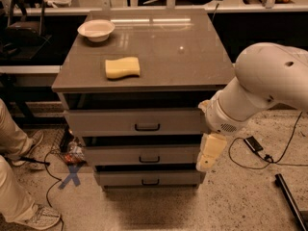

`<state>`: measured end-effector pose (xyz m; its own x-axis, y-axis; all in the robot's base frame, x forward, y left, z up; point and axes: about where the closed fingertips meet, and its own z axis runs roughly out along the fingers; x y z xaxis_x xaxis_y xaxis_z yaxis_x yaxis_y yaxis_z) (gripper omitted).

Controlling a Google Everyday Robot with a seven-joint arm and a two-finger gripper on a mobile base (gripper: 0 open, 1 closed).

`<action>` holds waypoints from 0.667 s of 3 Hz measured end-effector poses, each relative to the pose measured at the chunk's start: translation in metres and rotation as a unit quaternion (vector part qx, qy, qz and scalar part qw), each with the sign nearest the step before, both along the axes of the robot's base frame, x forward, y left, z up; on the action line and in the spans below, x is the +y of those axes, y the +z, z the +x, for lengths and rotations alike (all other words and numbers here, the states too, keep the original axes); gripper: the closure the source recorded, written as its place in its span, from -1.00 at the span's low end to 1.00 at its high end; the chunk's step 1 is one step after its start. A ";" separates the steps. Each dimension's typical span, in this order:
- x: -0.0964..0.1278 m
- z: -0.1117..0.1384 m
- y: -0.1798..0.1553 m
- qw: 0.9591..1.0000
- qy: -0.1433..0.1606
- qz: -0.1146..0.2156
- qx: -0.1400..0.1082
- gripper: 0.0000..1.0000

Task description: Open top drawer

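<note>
The top drawer (106,121) is the widest grey front under the cabinet top, with a small black bar handle (147,127) at its centre and a dark gap above it. Two narrower grey drawers (115,155) (120,178) sit below it with like handles. My white arm (260,90) reaches in from the right. My gripper (211,152), cream-coloured, hangs at the cabinet's right front corner, level with the middle drawer and right of the top drawer's handle. It touches no handle.
On the cabinet top (183,61) lie a yellow sponge (122,67) and a white bowl (96,30). A person's legs and shoes (19,177) are at the left. Cables (255,146) and a blue floor cross (71,176) lie around the cabinet.
</note>
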<state>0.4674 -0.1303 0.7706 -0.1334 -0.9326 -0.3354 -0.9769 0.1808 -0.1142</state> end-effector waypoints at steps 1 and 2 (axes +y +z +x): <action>0.000 0.000 0.000 1.000 0.000 0.000 0.000 -1.00; -0.001 0.012 -0.015 1.000 -0.011 -0.020 -0.007 -1.00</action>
